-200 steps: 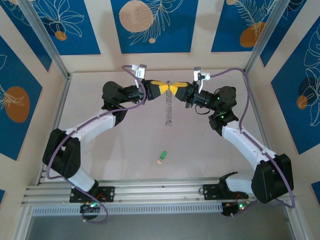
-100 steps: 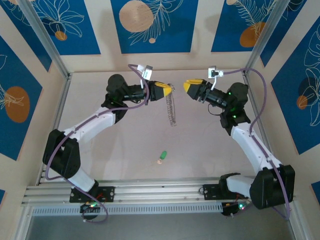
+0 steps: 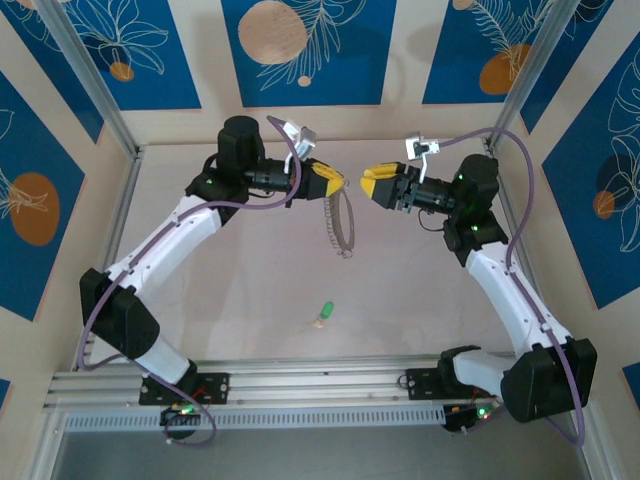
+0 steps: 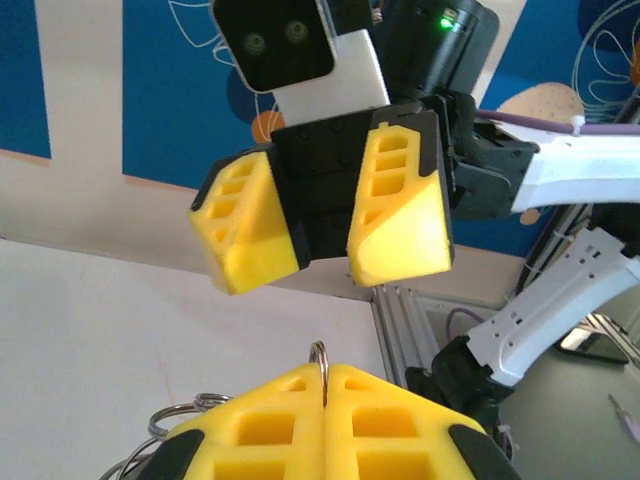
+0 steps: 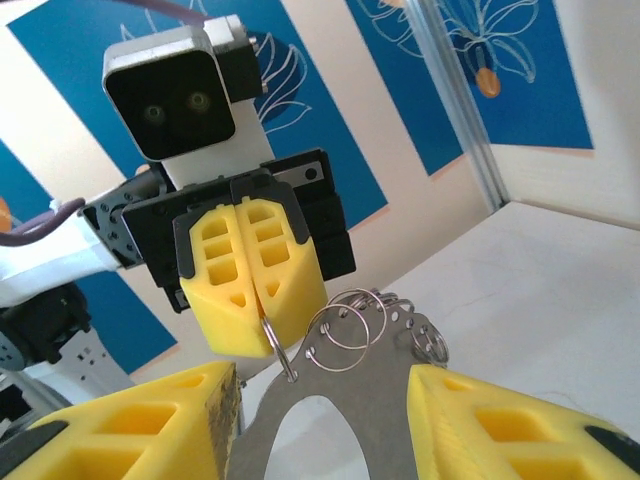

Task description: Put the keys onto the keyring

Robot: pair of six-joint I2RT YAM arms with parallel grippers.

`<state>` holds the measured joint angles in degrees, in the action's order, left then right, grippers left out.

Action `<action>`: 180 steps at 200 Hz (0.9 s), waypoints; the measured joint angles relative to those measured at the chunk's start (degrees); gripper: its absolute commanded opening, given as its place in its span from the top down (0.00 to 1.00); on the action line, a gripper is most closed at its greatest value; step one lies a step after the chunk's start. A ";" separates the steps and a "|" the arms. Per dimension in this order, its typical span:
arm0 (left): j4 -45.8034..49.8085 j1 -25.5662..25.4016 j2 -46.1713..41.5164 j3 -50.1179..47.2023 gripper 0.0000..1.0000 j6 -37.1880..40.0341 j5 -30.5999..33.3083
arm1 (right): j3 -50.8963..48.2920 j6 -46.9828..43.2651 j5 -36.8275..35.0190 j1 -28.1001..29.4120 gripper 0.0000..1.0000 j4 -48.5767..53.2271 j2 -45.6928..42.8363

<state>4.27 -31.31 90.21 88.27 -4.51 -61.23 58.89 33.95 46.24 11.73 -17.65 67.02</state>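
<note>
Holding the keyring point(image 3: 341, 225) aloft, left gripper point(image 3: 337, 182) pinched its top ring, jaws pressed together; chain dangled over the far table point(image 3: 220, 290). Right gripper point(image 3: 368, 183) — jaws spread, empty — faced it. Green-headed key point(image 3: 324, 314) lay near, unthreaded; next move likely called for a fine pinch on the keyring.

A pale desk point(image 3: 400, 300) takes up the middle of the overhead picture. Beige walls stand around it, carrying blue panels point(image 3: 300, 50) drawn with white leaf outlines. The top-centre panel has a tan disc point(image 3: 272, 30); the panels at the far left point(image 3: 32, 207) and upper right point(image 3: 498, 72) have orange discs. Slanted metal posts rise at upper left point(image 3: 90, 80) and upper right point(image 3: 530, 75). Aluminium rails point(image 3: 320, 380) run along the bottom edge of the desk, with a slotted strip point(image 3: 300, 420) and grey floor point(image 3: 300, 455) below.
</note>
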 measured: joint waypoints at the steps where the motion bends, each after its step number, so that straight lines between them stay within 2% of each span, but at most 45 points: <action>1: 0.15 0.00 0.00 0.07 1.00 0.13 -0.04 | 0.04 -0.02 0.11 0.02 0.53 0.04 0.02; 76: 6.05 0.00 1.49 2.54 1.00 3.63 -2.45 | 1.25 -2.36 2.05 1.84 0.61 1.07 2.95; 126: 6.14 0.00 2.40 2.54 1.00 3.56 -3.04 | 2.08 -3.04 2.73 2.97 0.73 1.27 2.97; 155: 5.84 0.00 2.54 2.54 1.00 3.39 -3.30 | 2.45 -4.00 3.34 3.89 0.83 2.38 2.97; 180: 5.51 -0.04 2.56 2.56 1.00 3.39 -3.89 | 3.21 -5.11 3.34 4.44 0.87 3.63 2.97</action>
<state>9.78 -31.35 92.77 90.83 -1.13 -65.12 62.11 28.84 49.58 16.16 -14.02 70.00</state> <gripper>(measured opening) 0.049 0.155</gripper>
